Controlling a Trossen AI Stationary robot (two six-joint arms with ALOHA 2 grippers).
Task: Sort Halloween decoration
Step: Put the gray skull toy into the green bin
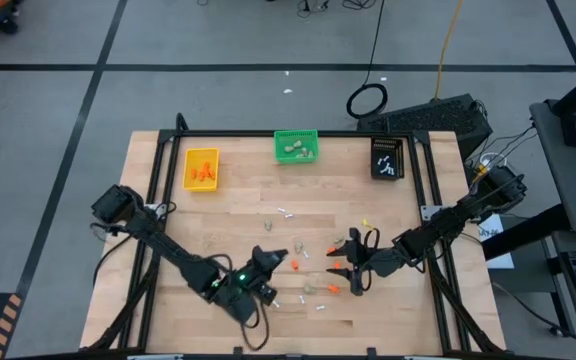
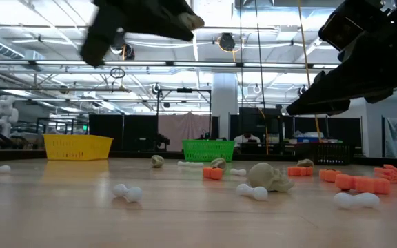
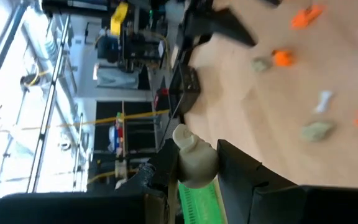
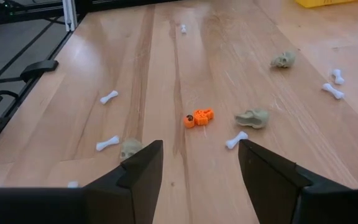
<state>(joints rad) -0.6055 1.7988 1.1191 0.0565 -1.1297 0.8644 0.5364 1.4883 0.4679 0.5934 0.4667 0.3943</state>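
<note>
1. Pinching a beige skull (image 3: 194, 163) between its fingers, the left gripper (image 1: 271, 258) hangs above the near part of the worktop (image 1: 238, 205), clear of the scattered pieces.
2. The right gripper (image 1: 354, 262) hovers just beside it on the right, fingers spread and empty, over orange bits (image 4: 198, 117), a second skull (image 4: 252, 117) and white bones (image 4: 235, 140).
3. Three bins line the far edge: yellow (image 1: 200, 168) holding orange pieces, green (image 1: 296, 146) holding beige lumps, black (image 1: 387, 158) holding white sticks.
4. The step in hand looks like carrying the skull to the green bin; most of the sorting remains, with many pieces loose on the wood.
5. To do it well, the left arm should keep its squeeze steady, stay lifted over the litter, and release only once the skull is inside the green rim.
6. The skull sits at the fingertips, so a jolt could tip it out.
</note>
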